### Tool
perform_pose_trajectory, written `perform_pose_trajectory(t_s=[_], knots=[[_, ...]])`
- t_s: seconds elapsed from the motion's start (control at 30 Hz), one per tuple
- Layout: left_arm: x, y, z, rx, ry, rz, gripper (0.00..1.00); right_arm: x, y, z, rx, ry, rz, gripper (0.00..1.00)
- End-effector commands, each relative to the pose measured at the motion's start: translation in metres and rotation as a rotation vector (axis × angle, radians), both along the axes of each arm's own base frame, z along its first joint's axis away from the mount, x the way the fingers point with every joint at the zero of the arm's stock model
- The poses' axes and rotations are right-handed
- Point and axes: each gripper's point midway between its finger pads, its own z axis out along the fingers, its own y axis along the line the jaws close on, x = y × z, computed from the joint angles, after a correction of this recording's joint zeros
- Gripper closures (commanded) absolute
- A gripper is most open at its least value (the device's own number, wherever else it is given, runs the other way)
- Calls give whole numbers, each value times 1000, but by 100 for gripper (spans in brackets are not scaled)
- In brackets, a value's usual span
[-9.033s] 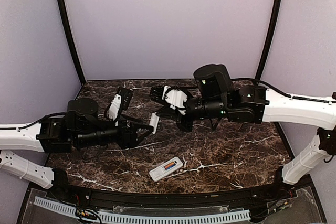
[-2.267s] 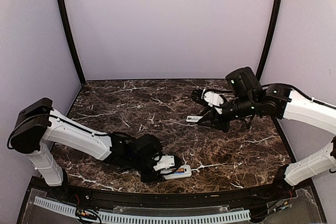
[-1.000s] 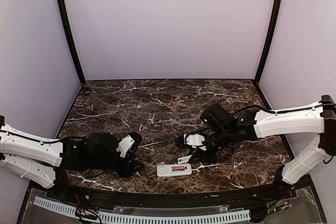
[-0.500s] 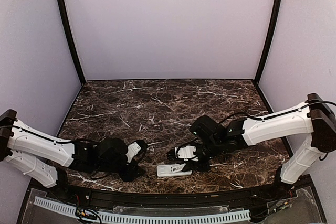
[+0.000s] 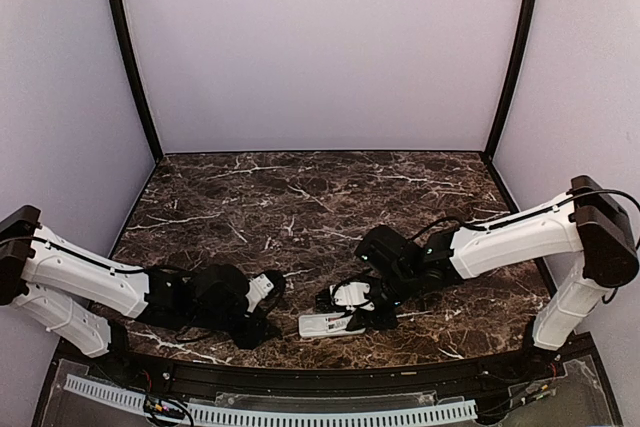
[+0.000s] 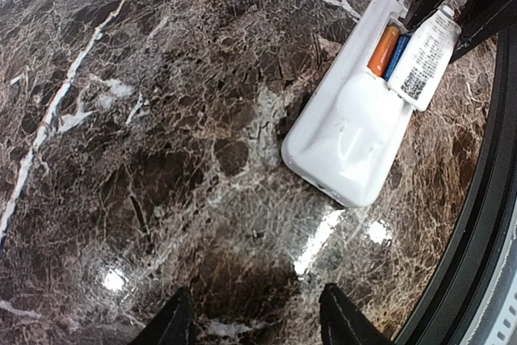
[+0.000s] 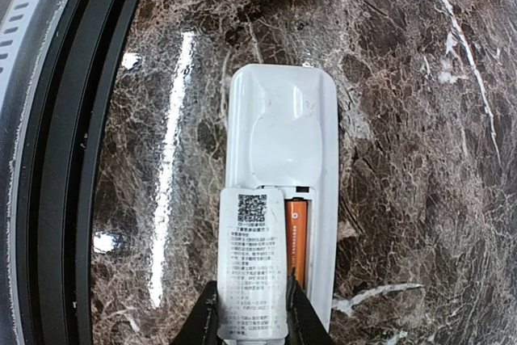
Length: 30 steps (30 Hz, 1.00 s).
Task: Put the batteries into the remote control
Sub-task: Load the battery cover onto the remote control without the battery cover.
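Note:
The remote control (image 5: 322, 325) lies back up near the table's front edge, its battery bay open. In the left wrist view the remote (image 6: 355, 131) holds the orange-red battery (image 6: 382, 50) and the blue battery (image 6: 396, 56) side by side. My right gripper (image 5: 352, 303) is shut on a white battery cover (image 7: 252, 264) with a printed label. It holds the cover over the front half of the bay of the remote (image 7: 283, 119). The orange-red battery (image 7: 295, 236) shows beside it; the blue one is hidden there. My left gripper (image 5: 268, 297) is open and empty, left of the remote.
A black raised rim (image 7: 56, 159) runs along the table's front edge just beside the remote, with a white perforated strip (image 5: 270, 412) beyond it. Purple walls enclose the marble table (image 5: 300, 207) at the back and sides.
My right gripper has moved left and down with the cover, from beside the remote to over its battery bay. My left gripper has crept a little to the right, still apart from the remote.

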Motion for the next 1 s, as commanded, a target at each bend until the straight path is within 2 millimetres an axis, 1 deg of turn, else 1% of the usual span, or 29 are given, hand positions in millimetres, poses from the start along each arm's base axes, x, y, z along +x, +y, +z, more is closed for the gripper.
perform_pose_trajectory(t_s=[0.0,0.17,0.27,0.37,0.5,0.67,0.8,0.97], knots=[[-1,-8,6,-15,-4,-24,48,6,6,17,53,7,-18,100],[-1,-8,5,-12,-2,-28,48,14,5,23,56,19,-52,100],[-1,-9,5,-11,0,-32,48,16,6,24,64,25,-53,100],[-1,-11,3,-5,4,-35,48,19,8,22,50,24,-55,100],[-1,-11,1,3,7,-37,48,18,6,15,24,29,-53,100],[-2,-11,2,-2,6,-37,48,16,5,13,19,38,-44,100],[-1,-11,2,-2,5,-38,48,16,2,6,-16,38,-49,100],[-2,-11,1,1,7,-38,49,16,2,4,-22,40,-48,100]])
